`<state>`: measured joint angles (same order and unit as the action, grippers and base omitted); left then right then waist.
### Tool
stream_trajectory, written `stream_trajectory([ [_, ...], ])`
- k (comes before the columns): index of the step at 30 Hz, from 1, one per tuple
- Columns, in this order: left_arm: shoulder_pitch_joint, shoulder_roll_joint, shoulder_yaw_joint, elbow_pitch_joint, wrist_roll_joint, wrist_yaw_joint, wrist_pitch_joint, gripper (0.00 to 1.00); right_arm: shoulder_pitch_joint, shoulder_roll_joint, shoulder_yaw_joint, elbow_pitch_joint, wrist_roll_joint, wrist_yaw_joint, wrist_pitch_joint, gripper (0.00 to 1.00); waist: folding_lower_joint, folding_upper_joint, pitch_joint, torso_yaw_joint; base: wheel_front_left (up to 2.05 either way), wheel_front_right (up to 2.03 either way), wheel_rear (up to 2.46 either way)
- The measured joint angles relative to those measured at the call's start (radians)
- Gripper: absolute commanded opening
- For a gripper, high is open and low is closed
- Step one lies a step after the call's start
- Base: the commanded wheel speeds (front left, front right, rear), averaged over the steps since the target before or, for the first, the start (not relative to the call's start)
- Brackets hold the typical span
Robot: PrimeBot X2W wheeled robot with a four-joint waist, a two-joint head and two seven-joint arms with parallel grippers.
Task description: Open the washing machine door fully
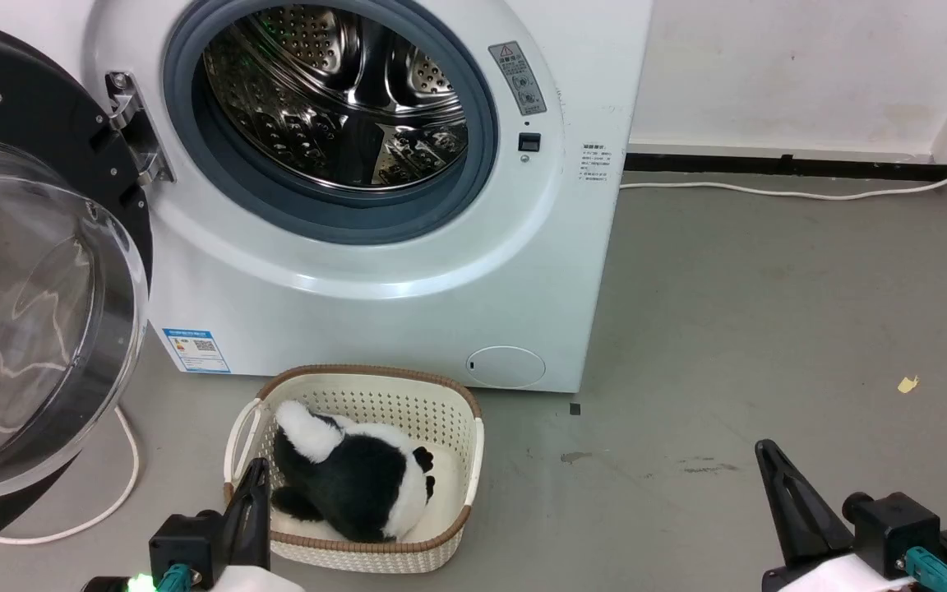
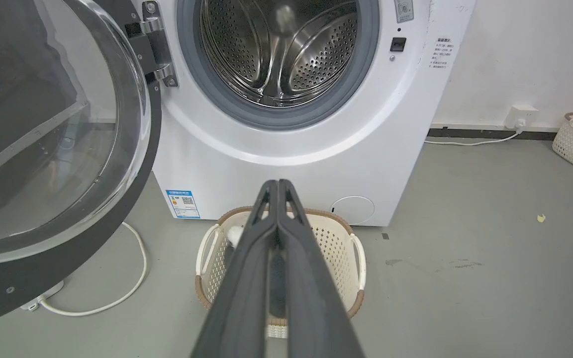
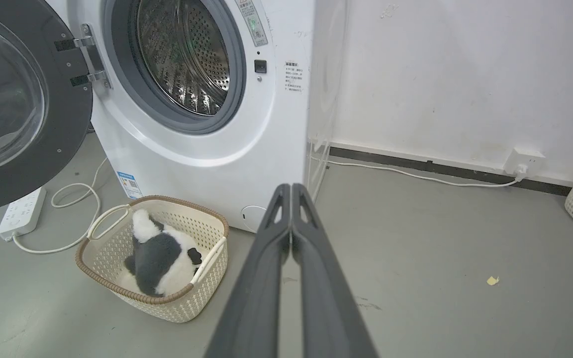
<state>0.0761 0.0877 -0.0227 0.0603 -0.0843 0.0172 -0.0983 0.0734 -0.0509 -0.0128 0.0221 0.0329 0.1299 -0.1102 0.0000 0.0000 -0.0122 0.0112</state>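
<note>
Your left claw (image 2: 277, 183) is showing both fingers pressed together, tip to tip, pinching nothing. Your right claw (image 3: 291, 186) is showing the same: fingers together, empty. Both are held well above the floor (image 1: 769, 329) with fingers pointing toward the washing machine (image 1: 358, 304), and neither is touching anything.

Down ahead of the left claw's tips a basket (image 1: 408, 411) is sitting on the floor with a black-and-white plush toy (image 1: 358, 481) lying in it. The right claw is standing well apart from the basket, off to its right.

The washing machine door (image 1: 38, 288) is standing up and to the left of the left claw, well apart from it. It is swung wide on its hinge (image 1: 135, 123), leaving the drum mouth (image 1: 334, 99) fully exposed.

Judgement: you are working at the closing end of the task, with the door looking at or near its full swing. If any travel is left, the next move is calling for the left claw, the nearer one, to rise and push the door's black rim outward, away from the machine. The glass is curved and glossy, so I am advising contact on the rim.
</note>
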Motion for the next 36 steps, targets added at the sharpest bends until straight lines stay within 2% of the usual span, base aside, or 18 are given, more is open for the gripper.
stream_trajectory([
  [36,-0.04,-0.02,0.012,-0.039,0.057,-0.011,0.066,0.0,-0.043,0.0,0.008,-0.012,-0.018,0.0,0.075,0.0,0.0,0.0,0.009,-0.008,0.0,0.0,0.0],
])
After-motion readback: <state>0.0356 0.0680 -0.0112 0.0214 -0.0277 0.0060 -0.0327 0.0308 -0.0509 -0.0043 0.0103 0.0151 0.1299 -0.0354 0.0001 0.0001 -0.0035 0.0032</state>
